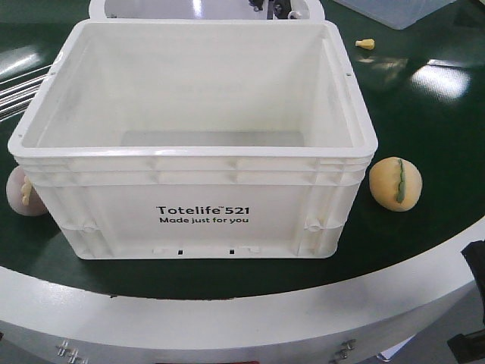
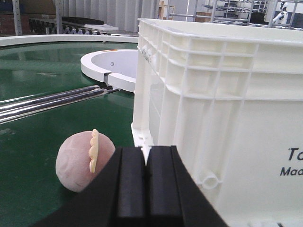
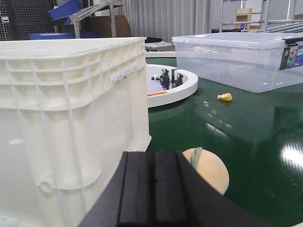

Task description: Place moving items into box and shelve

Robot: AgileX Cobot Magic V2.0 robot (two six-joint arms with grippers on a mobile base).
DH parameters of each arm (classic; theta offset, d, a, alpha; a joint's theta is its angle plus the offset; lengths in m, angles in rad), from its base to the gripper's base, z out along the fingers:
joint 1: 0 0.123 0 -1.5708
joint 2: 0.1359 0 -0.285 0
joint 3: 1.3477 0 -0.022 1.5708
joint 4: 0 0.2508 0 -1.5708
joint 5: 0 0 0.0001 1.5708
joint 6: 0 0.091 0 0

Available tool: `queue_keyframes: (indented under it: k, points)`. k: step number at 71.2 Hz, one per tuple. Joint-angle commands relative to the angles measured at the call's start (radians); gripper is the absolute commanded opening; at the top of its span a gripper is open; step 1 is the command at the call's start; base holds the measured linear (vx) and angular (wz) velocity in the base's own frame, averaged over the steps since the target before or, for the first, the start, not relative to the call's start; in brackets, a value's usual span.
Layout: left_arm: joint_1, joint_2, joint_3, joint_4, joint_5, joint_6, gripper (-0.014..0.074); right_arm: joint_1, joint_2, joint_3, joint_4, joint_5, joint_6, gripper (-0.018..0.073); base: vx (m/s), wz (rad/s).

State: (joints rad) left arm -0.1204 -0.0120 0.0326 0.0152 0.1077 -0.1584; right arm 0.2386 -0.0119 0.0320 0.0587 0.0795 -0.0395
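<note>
Spread left gripper (image 2: 146, 163), pressed together and empty, wide around pink ball (image 2: 75, 163); do same with right gripper (image 3: 152, 168), equally closed, for yellow ball (image 3: 213, 171); release over box (image 1: 204, 199)

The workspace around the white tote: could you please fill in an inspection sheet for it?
Surface: glossy green table top, white edge, glare patches.
Job's things: white rectangular plastic tote, upright, empty as far as seen; yellow-orange round ball with a green stripe on the surface to its right; pale pink round ball to its left. Neither is boxed.
Clutter: small yellow piece, clear plastic lidded bin, metal rods.
Tools: left tool and right tool both shut, holding nothing.
Cables: nothing seen.
Surroundings: blue plastic bins on a rack behind.
</note>
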Motion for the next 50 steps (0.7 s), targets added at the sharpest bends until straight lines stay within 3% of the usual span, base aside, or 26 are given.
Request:
queue_keyframes:
  k: [1,50]
  points:
    - [-0.005,-0.006,0.011,-0.004,-0.091,-0.002,-0.0027,-0.004,-0.006,0.002,-0.009,-0.086,-0.001,-0.0015,0.00,0.00]
    - [-0.005,-0.006,0.011,-0.004,-0.091,-0.002,-0.0027,-0.004,-0.006,0.002,-0.009,-0.086,-0.001,-0.0015,0.00,0.00]
